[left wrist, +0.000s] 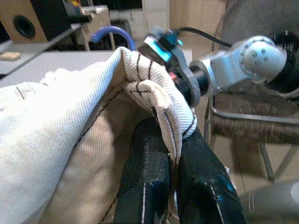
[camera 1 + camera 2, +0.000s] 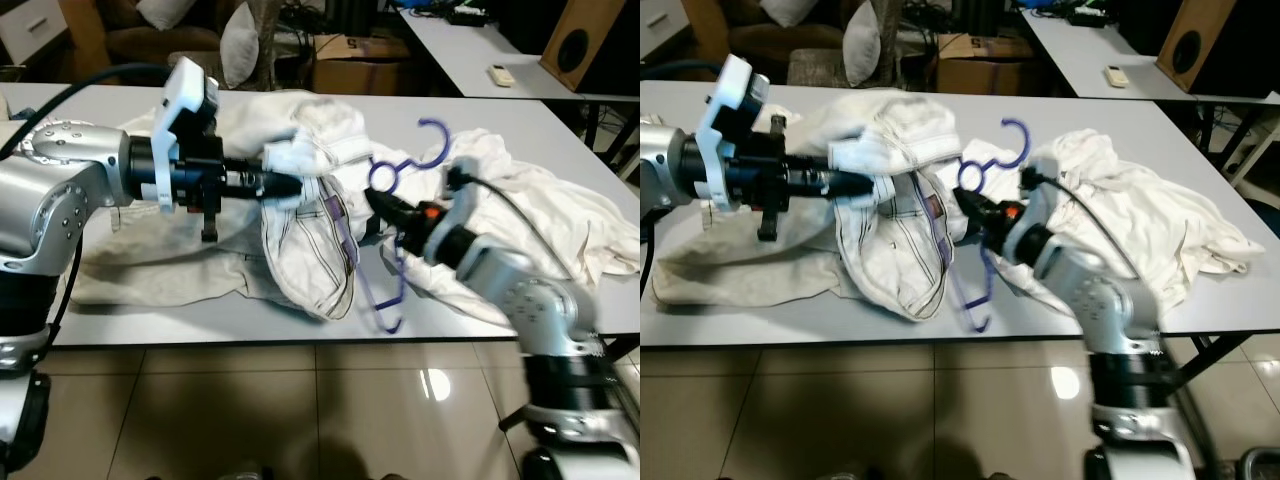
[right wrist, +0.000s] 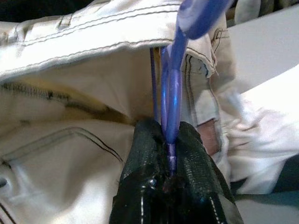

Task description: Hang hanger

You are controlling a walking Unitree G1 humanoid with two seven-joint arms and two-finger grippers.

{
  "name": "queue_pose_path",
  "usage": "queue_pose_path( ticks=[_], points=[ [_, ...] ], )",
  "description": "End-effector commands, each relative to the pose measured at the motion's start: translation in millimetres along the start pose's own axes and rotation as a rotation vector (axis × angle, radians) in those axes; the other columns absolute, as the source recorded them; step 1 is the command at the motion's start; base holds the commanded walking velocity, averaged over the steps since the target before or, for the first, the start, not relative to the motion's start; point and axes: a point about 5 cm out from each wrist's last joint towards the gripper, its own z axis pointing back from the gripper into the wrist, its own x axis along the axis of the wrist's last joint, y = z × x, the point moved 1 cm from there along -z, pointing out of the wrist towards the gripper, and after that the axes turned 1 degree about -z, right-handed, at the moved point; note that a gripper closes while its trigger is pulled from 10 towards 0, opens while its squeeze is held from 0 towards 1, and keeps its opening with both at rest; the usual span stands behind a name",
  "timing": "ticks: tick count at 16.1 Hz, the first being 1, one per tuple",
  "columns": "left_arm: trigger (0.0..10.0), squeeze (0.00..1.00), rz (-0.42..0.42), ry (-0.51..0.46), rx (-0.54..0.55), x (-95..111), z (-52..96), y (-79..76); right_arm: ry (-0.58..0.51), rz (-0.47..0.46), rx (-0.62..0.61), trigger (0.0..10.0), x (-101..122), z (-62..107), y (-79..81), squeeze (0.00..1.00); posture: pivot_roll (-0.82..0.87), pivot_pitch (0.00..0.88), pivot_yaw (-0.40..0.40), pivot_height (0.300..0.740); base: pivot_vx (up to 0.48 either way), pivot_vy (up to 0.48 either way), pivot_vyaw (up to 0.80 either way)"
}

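left end effector (image 1: 170, 163) pinching trousers (image 2: 310, 240) | right end effector (image 3: 170, 149) pinching hanger (image 2: 395, 180), lower part cloth-hidden

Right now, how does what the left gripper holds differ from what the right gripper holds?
The left gripper is shut on a fold of the white trousers' waistband, soft cloth lifted off the table; the right gripper is shut on the blue hanger, a thin rigid frame. The trousers sag limp onto the table below the left gripper, while the hanger stands upright, hook uppermost. Both grippers meet over the table's front edge, hanger beside the waistband.
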Motion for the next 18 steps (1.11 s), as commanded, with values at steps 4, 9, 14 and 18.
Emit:
queue_pose_path(
  ticks=[4, 9, 14, 18],
  points=[
    [0.0, 0.00, 0.013, 0.092, -0.112, -8.8, -2.4, -16.8, -0.144, -0.164, 0.029, 10.0, 15.8, -13.7, 5.0, 0.00, 0.02, 0.000, -0.025, 0.740, 0.000, 0.000, 0.00],
    [0.0, 0.00, 0.116, 0.022, -0.267, -13.3, -12.6, -38.2, -0.375, -0.477, 0.089, 10.0, 26.4, -33.7, 13.1, 0.00, 0.04, 0.000, -0.010, 0.740, 0.000, 0.000, 0.00],
    [0.0, 0.00, 0.162, -0.263, -0.286, 24.0, -34.3, -34.8, -0.399, -0.478, -0.008, 10.0, 16.5, -59.0, 14.2, 0.00, 0.05, 0.000, 0.009, 0.740, 0.000, 0.000, 0.00],
    [0.0, 0.00, 0.178, -0.668, -0.024, 92.3, -32.9, 13.0, -0.221, -0.219, -0.172, 10.0, -25.7, -74.1, 13.6, 0.00, 0.06, 0.000, 0.021, 0.740, 0.000, 0.000, 0.00]
  ],
)
